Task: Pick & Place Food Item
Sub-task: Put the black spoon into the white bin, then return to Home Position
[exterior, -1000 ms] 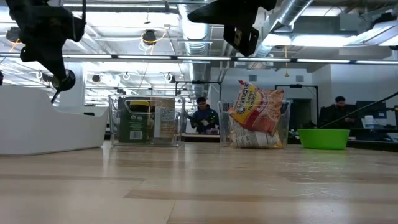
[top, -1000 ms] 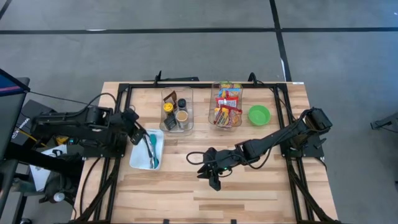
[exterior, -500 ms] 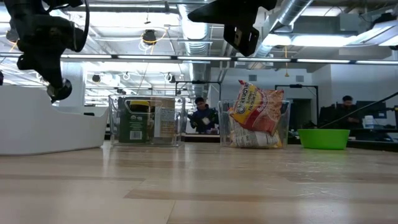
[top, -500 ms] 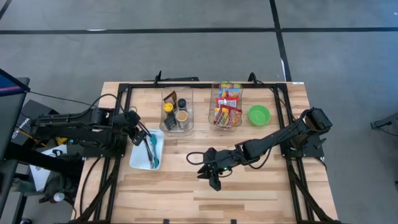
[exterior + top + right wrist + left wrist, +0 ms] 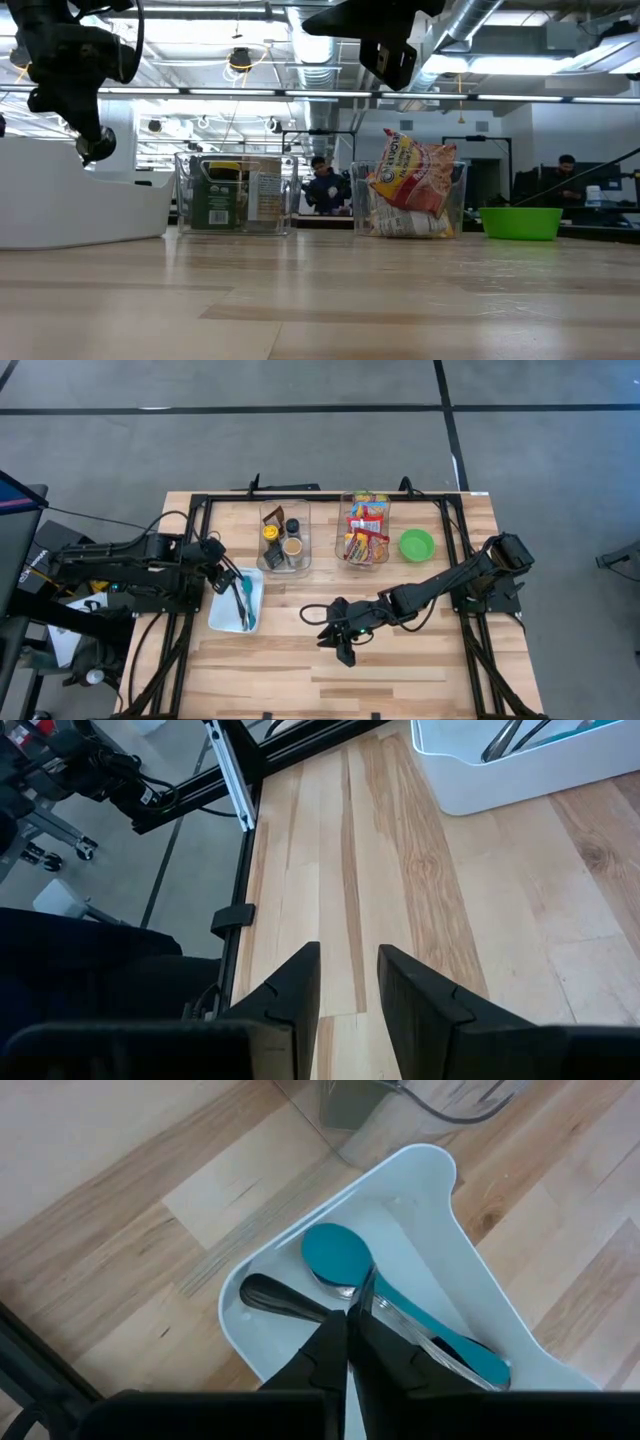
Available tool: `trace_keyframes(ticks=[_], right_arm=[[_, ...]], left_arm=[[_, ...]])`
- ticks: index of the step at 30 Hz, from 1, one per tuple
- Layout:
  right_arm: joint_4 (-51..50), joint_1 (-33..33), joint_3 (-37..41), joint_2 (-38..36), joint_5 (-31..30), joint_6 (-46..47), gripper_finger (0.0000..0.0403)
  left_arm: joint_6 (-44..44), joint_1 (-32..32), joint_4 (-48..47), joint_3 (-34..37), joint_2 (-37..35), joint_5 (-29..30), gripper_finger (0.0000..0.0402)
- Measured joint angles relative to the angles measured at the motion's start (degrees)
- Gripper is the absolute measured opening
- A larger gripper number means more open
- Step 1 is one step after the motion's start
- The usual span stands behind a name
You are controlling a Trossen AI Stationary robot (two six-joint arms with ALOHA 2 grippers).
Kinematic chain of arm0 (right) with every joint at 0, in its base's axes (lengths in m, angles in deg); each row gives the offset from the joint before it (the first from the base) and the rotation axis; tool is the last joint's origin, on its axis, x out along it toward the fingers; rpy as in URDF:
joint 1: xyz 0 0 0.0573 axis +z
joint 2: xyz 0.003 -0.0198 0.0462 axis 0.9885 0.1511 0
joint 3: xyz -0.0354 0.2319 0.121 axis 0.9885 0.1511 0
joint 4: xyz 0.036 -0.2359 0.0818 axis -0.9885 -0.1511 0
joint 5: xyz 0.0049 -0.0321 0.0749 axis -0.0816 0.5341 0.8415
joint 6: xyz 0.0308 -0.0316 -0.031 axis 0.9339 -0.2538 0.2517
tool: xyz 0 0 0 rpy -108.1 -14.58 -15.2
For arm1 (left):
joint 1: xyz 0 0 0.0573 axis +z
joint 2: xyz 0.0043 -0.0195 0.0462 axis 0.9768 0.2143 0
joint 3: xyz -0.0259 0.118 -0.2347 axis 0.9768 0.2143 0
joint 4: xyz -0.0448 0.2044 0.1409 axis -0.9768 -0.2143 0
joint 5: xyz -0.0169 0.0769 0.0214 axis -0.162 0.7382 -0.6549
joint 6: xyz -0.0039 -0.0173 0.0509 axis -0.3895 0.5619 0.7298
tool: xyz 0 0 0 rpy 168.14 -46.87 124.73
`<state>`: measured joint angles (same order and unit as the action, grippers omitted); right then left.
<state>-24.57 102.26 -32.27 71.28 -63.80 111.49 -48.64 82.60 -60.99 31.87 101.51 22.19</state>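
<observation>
L gripper (image 5: 348,1342) hovering over white tray (image 5: 222,612), fingers pressed together, holding nothing; wrist and high cams showing teal spoon (image 5: 340,1260) inside. R gripper (image 5: 338,645) hanging mid-table, fingers slightly apart, empty. Snack bags (image 5: 364,532) sitting in clear bin (image 5: 343,510); low cam showing ppl behind.

On the table (image 5: 400,670), near the far edge: two bins side by side, the jar bin (image 5: 284,536) left, the snack bin (image 5: 364,530) right, packets (image 5: 412,173) standing inside it. Just right of the snack bin, a bowl (image 5: 417,544). Toward the left edge, nearer than the jar bin, a tray (image 5: 222,618) with utensils (image 5: 345,1270) lying in it. Behind the table, far off, people (image 5: 325,187) in the room.
</observation>
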Motion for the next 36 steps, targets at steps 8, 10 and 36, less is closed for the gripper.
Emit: trace_keyframes(ticks=[8, 10, 36], right_arm=[[-0.01, 0.00, 0.00, 0.00, 0.02, 0.00, 0.0098], [-0.01, 0.00, 0.00, 0.00, 0.02, 0.00, 0.0098], [-0.01, -0.13, 0.00, 0.00, 0.01, -3.05, 0.0098]], left_arm=[[0.00, 0.00, -0.28, 0.00, 0.00, 0.00, 0.0036], [0.05, 0.00, -0.33, 0.00, 0.00, 0.02, 0.0046], [26.11, -0.60, 45.53, 0.00, 0.00, 0.09, 0.0019]])
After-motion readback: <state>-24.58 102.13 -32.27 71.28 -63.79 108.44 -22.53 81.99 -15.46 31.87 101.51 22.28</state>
